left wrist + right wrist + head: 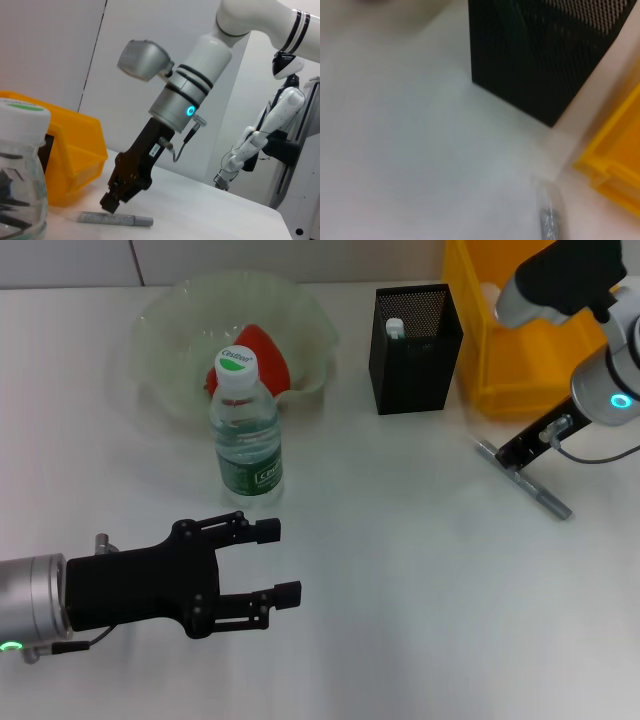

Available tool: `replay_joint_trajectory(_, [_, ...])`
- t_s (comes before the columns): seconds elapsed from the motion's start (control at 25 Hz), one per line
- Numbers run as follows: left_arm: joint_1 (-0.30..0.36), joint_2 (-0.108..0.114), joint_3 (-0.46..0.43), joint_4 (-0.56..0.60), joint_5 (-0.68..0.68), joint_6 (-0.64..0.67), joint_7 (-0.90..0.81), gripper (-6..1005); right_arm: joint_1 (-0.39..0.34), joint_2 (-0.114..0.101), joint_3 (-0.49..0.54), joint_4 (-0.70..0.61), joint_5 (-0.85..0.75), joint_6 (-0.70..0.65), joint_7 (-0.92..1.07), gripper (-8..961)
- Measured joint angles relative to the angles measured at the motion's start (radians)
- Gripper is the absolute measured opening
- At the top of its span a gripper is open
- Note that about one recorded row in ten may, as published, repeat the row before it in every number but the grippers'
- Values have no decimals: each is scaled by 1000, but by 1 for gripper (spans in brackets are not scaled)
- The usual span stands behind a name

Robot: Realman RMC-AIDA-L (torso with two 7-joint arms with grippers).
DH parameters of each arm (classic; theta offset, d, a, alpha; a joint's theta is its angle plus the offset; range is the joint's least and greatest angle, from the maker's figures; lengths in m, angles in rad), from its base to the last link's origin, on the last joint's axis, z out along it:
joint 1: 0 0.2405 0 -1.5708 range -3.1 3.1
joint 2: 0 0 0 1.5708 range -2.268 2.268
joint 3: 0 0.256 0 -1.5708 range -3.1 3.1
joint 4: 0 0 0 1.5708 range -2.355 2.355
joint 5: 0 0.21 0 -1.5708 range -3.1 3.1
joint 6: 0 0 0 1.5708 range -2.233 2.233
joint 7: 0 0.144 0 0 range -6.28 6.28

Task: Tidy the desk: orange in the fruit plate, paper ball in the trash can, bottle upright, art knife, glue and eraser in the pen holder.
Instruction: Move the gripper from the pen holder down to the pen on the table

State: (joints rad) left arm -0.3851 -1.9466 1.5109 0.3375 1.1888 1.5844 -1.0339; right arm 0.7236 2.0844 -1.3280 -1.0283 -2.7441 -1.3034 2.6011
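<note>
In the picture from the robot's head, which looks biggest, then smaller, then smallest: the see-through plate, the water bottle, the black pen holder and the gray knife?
1. Plate, widest by far.
2. Water bottle and pen holder look about alike, and the bottle stands nearer the camera, so I won't rank them.
3. Art knife, a thin gray stick beside the right gripper.

Right gripper (pixel 517 452) over art knife (pixel 524 478); bottle (pixel 246 429) upright

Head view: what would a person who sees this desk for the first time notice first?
Probably the upright water bottle near the middle, in front of the pale fruit plate that holds something orange-red. Next, the right tool, lowered onto the grey art knife lying flat beside the yellow bin. The left tool is open in the foreground, empty.
</note>
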Motion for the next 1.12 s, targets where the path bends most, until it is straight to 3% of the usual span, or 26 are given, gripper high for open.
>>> replay_joint_trajectory(0.28, [3,1,0,0,-3,6,0,799,-87,-4,3,-210,74,-84,-25,45])
replay_joint_trajectory(0.56, [-8,1,0,1,-1,6,-4,799,-52,-6,-3,-151,32,-86,-26,-2])
replay_joint_trajectory(0.8, [-11,0,0,2,0,4,-3,799,-24,-2,-10,-59,6,-32,-27,61])
replay_joint_trajectory(1.0, [-11,0,0,2,0,3,-3,799,-11,-4,-11,-15,6,-11,-32,244])
replay_joint_trajectory(1.12, [-11,-1,0,2,0,1,-3,799,-4,-3,-12,10,5,5,-35,243])
